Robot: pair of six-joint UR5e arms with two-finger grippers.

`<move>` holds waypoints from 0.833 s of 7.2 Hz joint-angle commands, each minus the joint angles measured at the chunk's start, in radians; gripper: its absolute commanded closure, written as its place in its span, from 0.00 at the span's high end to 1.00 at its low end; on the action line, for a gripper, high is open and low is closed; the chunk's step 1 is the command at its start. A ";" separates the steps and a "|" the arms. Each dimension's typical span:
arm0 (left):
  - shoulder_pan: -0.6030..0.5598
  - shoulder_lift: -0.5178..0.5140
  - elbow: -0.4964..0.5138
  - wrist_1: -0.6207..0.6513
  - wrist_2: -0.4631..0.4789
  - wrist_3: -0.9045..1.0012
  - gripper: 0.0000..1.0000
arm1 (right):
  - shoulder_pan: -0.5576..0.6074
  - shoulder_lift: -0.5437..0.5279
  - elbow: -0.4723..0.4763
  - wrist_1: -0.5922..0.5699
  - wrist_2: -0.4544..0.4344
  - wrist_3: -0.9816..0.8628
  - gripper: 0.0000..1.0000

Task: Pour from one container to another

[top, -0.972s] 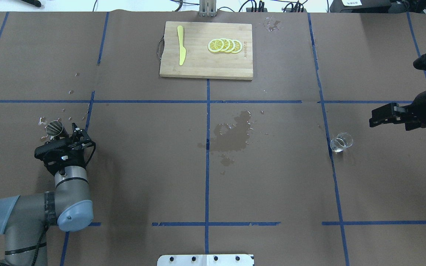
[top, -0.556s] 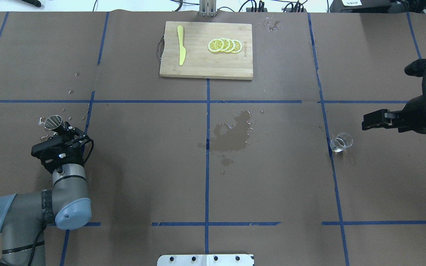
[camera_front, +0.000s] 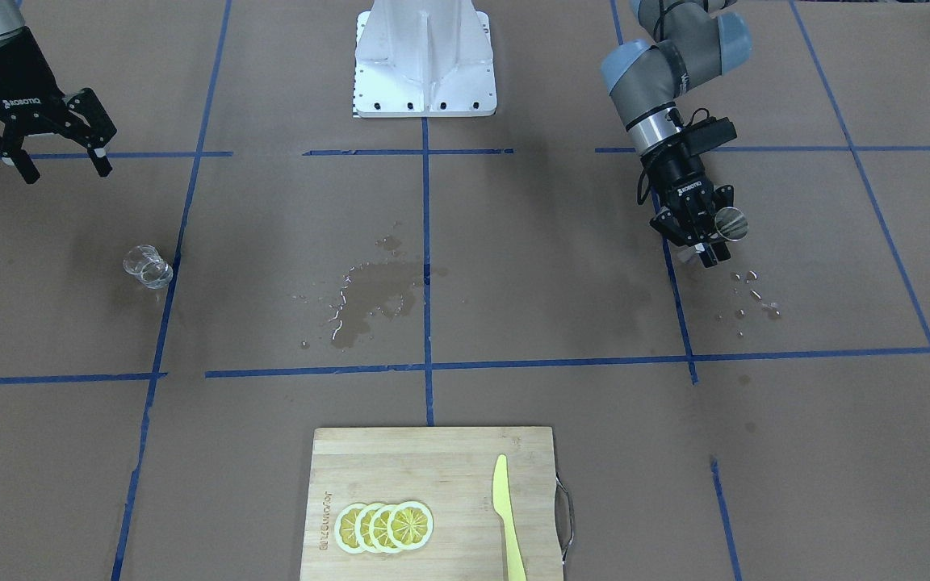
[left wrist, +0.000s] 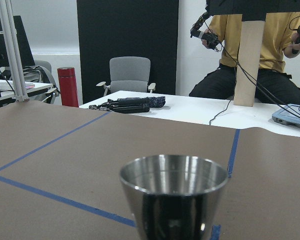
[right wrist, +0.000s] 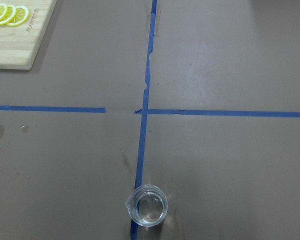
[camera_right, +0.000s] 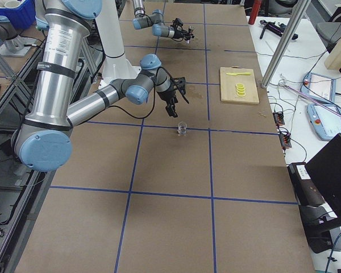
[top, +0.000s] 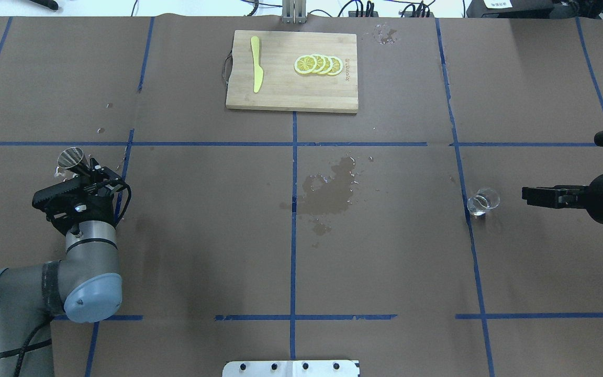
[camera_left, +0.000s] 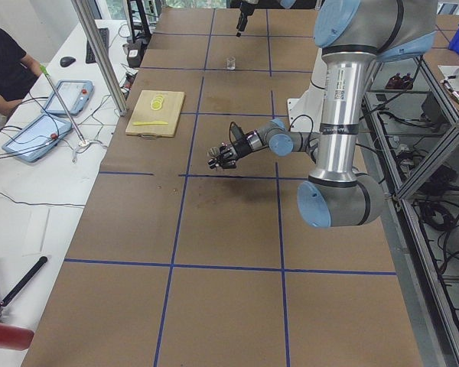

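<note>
Brown counter [top: 385,262]: left pincer [top: 91,174] clenched on steel cup [top: 69,157]; glass [top: 483,201] stands upright far across, near released right pincer [camera_front: 65,169].

Left arm [top: 91,251] bends in from the overhead view's lower left, wrist about level; left gripper [camera_front: 703,246] clamped on a metal cup [camera_front: 731,223]; right gripper [camera_front: 67,168], upper left of the front view, jaws spread, angled downward.

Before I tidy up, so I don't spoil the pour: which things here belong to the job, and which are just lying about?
Job: metal cup, held in the left gripper; glass beaker; open right gripper.
Lying about: cutting board, yellow knife, lemon slices, wet patch.
</note>
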 commanded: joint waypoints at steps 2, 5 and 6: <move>-0.012 -0.020 -0.057 -0.010 -0.005 0.154 0.00 | -0.264 -0.017 -0.068 0.086 -0.403 0.137 1.00; -0.015 -0.127 -0.056 -0.043 -0.011 0.344 0.00 | -0.415 -0.014 -0.215 0.221 -0.628 0.249 1.00; -0.015 -0.155 -0.051 -0.043 -0.011 0.369 0.00 | -0.432 -0.005 -0.223 0.222 -0.648 0.255 1.00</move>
